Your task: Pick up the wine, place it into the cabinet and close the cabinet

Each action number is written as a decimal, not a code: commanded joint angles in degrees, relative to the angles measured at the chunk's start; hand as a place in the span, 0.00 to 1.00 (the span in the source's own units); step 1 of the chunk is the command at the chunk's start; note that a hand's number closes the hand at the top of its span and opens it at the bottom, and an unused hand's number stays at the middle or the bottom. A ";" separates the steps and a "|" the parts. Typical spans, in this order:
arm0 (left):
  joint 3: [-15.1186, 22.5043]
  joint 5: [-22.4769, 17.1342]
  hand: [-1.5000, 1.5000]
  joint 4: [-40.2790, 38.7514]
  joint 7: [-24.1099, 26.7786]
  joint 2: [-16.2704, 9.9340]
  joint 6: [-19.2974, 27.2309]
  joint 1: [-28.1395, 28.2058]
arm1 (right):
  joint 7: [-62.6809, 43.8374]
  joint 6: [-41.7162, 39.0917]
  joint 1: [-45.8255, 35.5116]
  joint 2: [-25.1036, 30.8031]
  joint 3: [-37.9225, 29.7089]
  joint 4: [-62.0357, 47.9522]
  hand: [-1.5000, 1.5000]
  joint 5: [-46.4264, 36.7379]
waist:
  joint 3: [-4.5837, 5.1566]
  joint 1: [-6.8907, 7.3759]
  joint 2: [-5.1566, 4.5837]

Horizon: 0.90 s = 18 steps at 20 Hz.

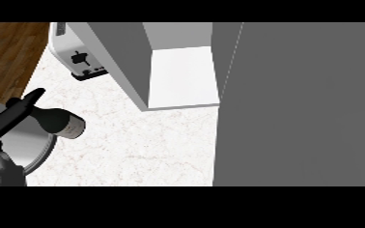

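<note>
Left hand (16, 107) grips wine bottle (61, 121) over marble counter (135, 145) (cabinet (182, 72) open).

You've got flat, even light here, no glare. The pale worktop (143, 145) and the cabinet (182, 72) floor read bright, while its door (292, 106) is plain mid grey. Hardly any cast shadows, and edges look crisp everywhere.

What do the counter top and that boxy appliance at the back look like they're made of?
Counter top: looks like polished stone, perhaps marble, since it is white with faint reddish veining. Toaster: seemingly white painted metal or plastic, smooth and plain, with a black lever and base.
</note>
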<state>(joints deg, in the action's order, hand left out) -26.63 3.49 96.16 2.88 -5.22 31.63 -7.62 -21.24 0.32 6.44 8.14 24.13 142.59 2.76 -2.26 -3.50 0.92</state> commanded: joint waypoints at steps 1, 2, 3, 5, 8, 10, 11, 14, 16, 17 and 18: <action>-2.43 -6.80 0.00 -11.08 -3.94 4.96 0.43 4.22 | -1.67 -0.01 0.89 0.54 -0.48 5.24 0.00 1.78 | 2.86 0.12 -1.46; -2.33 -7.21 0.00 -11.35 -2.87 4.97 0.96 4.42 | -1.53 0.14 0.07 0.11 0.18 4.04 0.00 1.14 | 2.91 0.67 -1.58; -2.72 -8.57 0.00 -11.72 -1.30 4.97 1.28 3.64 | -1.56 -0.10 0.34 0.57 0.13 4.57 0.00 0.81 | 3.02 -0.06 -1.56; -2.64 -9.62 0.00 -12.35 0.48 4.99 1.94 3.54 | -1.44 -0.12 0.90 0.65 -0.08 4.37 0.00 1.23 | 2.94 -0.35 -1.72; -2.67 -13.72 0.00 -12.03 1.97 5.00 1.91 4.29 | -1.65 0.24 0.41 0.45 -0.60 4.72 0.00 1.17 | 3.01 0.10 -1.52; -3.36 -16.07 0.00 -12.53 3.64 5.01 2.28 3.34 | -1.06 0.03 0.06 0.45 -0.43 3.70 0.00 0.76 | 3.02 0.16 -1.68; -4.01 -17.66 0.00 -11.46 4.46 5.01 1.39 3.96 | -1.78 0.40 1.50 0.38 0.18 4.55 0.00 1.08 | 2.93 0.46 -1.19; -4.20 -21.10 0.00 -12.24 6.99 5.03 0.69 4.16 | -1.99 0.24 0.71 0.65 0.31 4.56 0.00 0.47 | 3.08 0.52 -1.37; -3.58 -22.23 0.00 -13.03 7.70 5.03 -0.03 3.76 | -1.85 0.25 0.87 0.67 -0.22 4.96 0.00 1.16 | 2.92 -0.04 -1.55; -2.67 -22.60 0.00 -13.44 8.86 5.03 1.07 3.50 | -1.84 0.02 0.76 0.62 1.09 4.33 0.00 0.56 | 2.91 -0.20 -1.52; -4.43 -23.69 0.00 -13.78 9.37 5.03 -0.34 3.22 | -1.42 0.34 0.96 0.25 0.71 4.52 0.00 0.97 | 2.92 -0.15 -1.63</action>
<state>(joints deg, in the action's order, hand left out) -28.23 -14.31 94.34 16.41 -3.68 30.89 -7.90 -20.98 0.45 6.27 8.14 24.79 142.42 2.23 -2.01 -3.39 0.87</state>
